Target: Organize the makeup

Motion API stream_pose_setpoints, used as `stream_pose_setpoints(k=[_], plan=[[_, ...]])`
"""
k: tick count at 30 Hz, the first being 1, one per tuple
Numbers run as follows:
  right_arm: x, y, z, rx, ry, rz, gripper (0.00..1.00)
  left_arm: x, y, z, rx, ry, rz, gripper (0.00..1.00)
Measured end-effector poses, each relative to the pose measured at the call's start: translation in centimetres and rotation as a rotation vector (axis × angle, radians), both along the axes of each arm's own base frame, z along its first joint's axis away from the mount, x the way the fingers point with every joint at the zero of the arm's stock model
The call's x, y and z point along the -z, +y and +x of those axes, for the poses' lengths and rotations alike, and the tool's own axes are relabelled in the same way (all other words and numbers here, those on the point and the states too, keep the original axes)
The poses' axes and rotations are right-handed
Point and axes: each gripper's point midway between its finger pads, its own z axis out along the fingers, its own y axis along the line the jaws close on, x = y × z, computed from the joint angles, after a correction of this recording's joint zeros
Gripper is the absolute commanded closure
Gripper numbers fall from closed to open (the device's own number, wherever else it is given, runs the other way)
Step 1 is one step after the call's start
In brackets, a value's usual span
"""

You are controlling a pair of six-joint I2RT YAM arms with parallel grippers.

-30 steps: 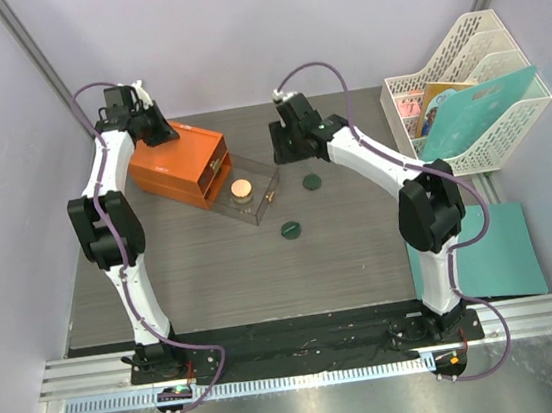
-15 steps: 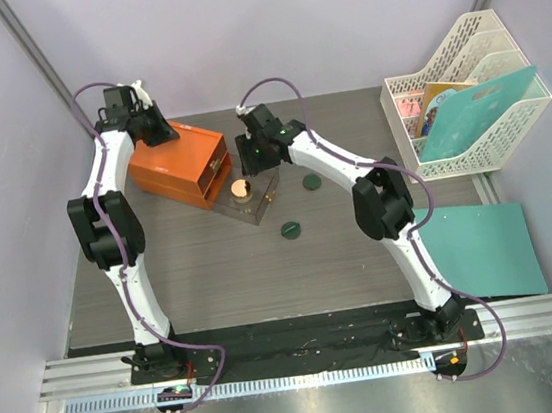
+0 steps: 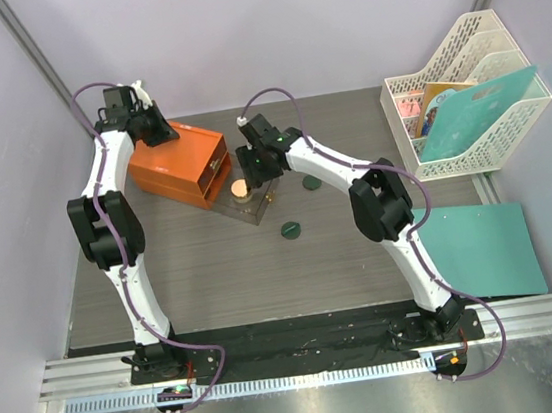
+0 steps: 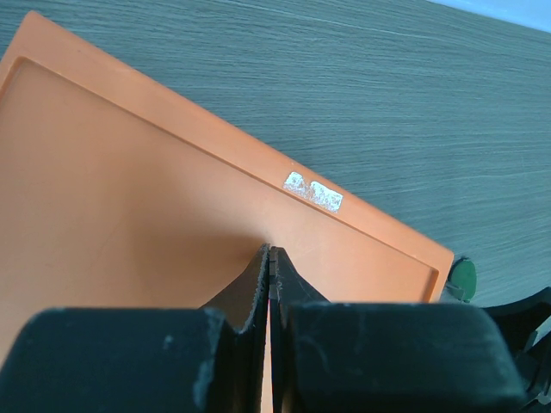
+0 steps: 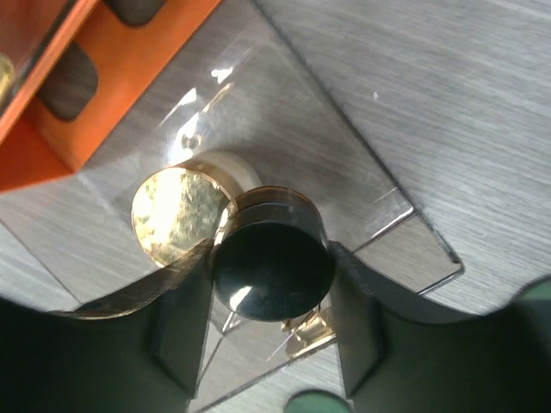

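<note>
My right gripper (image 3: 256, 166) hangs over the clear pulled-out drawer (image 3: 256, 209) of the orange drawer box (image 3: 175, 163). In the right wrist view it (image 5: 273, 258) is shut on a tan-and-black cylinder (image 5: 273, 268), held end-on just above the drawer floor (image 5: 284, 112). It is next to a tan-lidded round jar (image 5: 179, 213), which also shows in the top view (image 3: 240, 188). Two dark green discs (image 3: 310, 181) (image 3: 291, 229) lie on the table to the right of the drawer. My left gripper (image 4: 269, 255) is shut and empty, its tips on or just above the orange box's top (image 4: 129, 172).
A white wire file rack (image 3: 474, 92) with folders stands at the back right. A teal sheet (image 3: 482, 247) lies at the table's right edge. One green disc shows at the right edge of the left wrist view (image 4: 462, 275), and one at the bottom of the right wrist view (image 5: 314, 403).
My right arm has swung left from near the far green disc to over the clear drawer and lowered slightly. The left arm has not moved.
</note>
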Motion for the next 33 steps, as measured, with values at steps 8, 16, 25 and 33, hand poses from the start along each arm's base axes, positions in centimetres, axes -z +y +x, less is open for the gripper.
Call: stream_pose_setpoints(k=[8,16,25,33], plan=[[-1.1,-0.7,0.8,0.043,-0.048,-0.021,0.28,0.0,0.0,0.0,0.0,0.0,0.0,1.0],[-4.1,-4.4,0.3,0.13,-0.129,-0.075,0.28,0.0,0.0,0.0,0.0,0.0,0.0,1.0],[-5.6,-13.9,1.6,0.362,-0.182,-0.104,0.32,0.0,0.0,0.0,-0.001,0.0,0.0,1.0],[1.0,-16.4,1.5,0.407,-0.07,-0.185,0.33,0.0,0.0,0.0,0.0,0.0,-0.001,1.0]])
